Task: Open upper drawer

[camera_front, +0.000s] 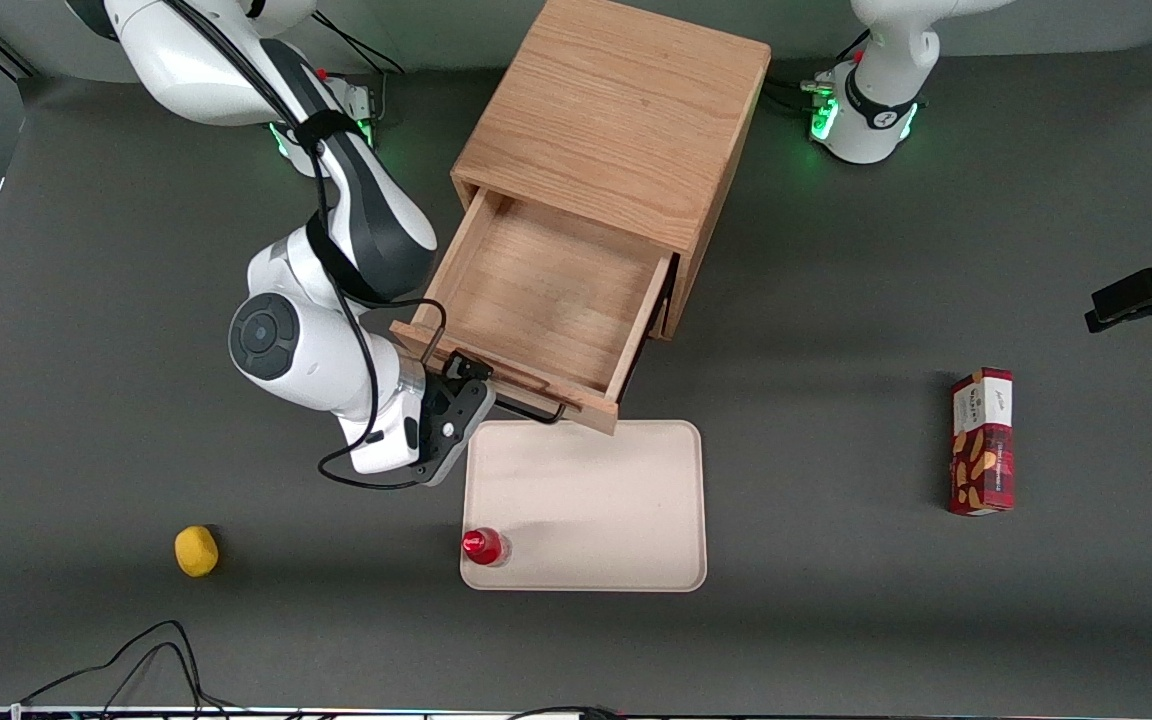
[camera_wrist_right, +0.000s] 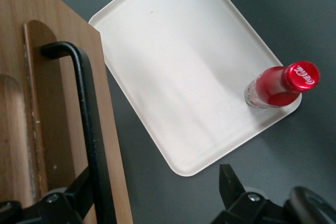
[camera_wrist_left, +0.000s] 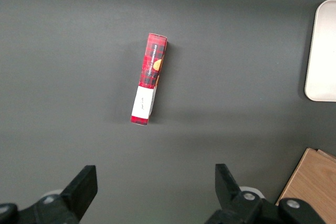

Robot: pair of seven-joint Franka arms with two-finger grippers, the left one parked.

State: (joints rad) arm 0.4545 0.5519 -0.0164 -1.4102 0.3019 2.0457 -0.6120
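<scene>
One upper drawer (camera_front: 546,300) pulled out, gripper (camera_front: 466,385) at its black handle (camera_wrist_right: 86,114), fingers spread, lower drawer hidden.

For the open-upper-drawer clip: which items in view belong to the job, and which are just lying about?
Belongs to the job:
upper drawer, pulled out
its black handle
end effector, at the handle

Lying about:
tray
red bottle, standing on the tray
yellow object
snack box

Upper drawer (camera_front: 546,300) pulled out, end effector (camera_front: 463,385) at its handle (camera_front: 496,385), bottle (camera_front: 483,546) on tray (camera_front: 596,500).
</scene>
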